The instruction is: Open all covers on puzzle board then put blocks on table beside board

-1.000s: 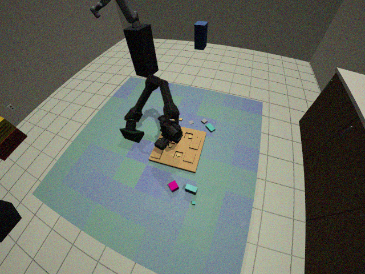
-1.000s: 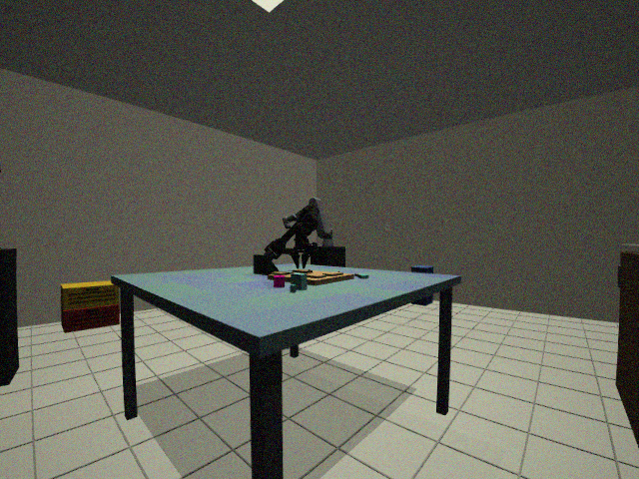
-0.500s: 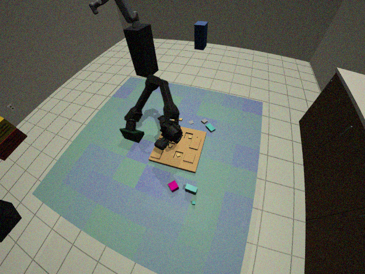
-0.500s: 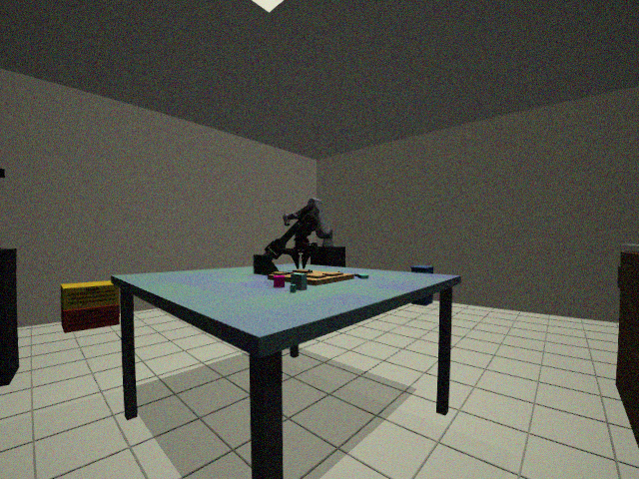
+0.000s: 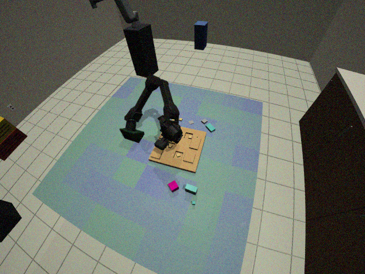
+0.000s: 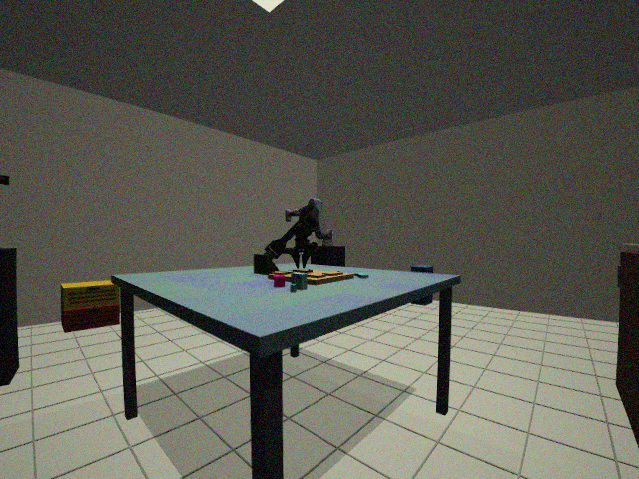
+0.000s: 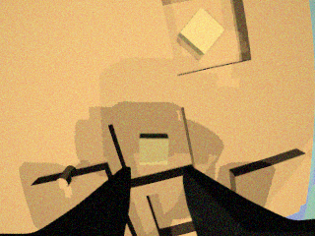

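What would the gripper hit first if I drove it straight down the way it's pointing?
Probably the puzzle board, near the well with the pale block; the gripper points down there, though depth is unclear in the wrist view.

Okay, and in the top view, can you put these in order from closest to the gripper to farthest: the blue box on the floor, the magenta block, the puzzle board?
1. Puzzle board: directly under the gripper.
2. Magenta block: on the table, past the board's lower edge.
3. Blue box: beyond the table's far edge, at the top of the picture.
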`<state>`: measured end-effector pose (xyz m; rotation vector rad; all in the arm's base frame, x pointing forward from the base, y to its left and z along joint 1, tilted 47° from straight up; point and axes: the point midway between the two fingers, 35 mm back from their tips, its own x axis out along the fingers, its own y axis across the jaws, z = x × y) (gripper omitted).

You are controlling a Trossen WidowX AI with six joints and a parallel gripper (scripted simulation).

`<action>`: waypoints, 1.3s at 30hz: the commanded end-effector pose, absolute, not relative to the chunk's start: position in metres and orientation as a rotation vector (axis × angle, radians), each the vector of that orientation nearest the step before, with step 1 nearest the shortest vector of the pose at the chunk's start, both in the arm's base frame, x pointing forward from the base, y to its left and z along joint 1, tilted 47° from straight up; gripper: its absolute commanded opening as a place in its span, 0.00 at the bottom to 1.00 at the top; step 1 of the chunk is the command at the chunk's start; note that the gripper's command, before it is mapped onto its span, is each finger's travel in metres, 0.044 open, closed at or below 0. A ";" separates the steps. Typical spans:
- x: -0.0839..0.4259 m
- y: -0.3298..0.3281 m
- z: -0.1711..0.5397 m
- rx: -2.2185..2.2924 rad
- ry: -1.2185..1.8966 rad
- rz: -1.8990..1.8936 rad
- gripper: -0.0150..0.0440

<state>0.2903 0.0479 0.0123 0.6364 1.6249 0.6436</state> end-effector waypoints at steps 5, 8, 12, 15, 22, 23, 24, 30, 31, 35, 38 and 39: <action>0.290 0.051 0.010 0.641 1.623 0.643 0.50; 0.290 0.053 0.008 0.641 1.623 0.643 0.50; 0.290 0.056 0.005 0.641 1.623 0.643 0.50; 0.289 0.058 0.003 0.641 1.623 0.643 0.50; 0.289 0.063 -0.002 0.642 1.623 0.643 0.50; 0.288 0.064 -0.002 0.642 1.623 0.643 0.50; 0.288 0.064 -0.002 0.642 1.623 0.643 0.50; 0.288 0.064 -0.002 0.642 1.623 0.643 0.50; 0.288 0.064 -0.002 0.642 1.623 0.643 0.50; 0.288 0.065 -0.004 0.642 1.623 0.643 0.50; 0.288 0.067 -0.005 0.642 1.623 0.644 0.50; 0.288 0.068 -0.006 0.642 1.623 0.644 0.50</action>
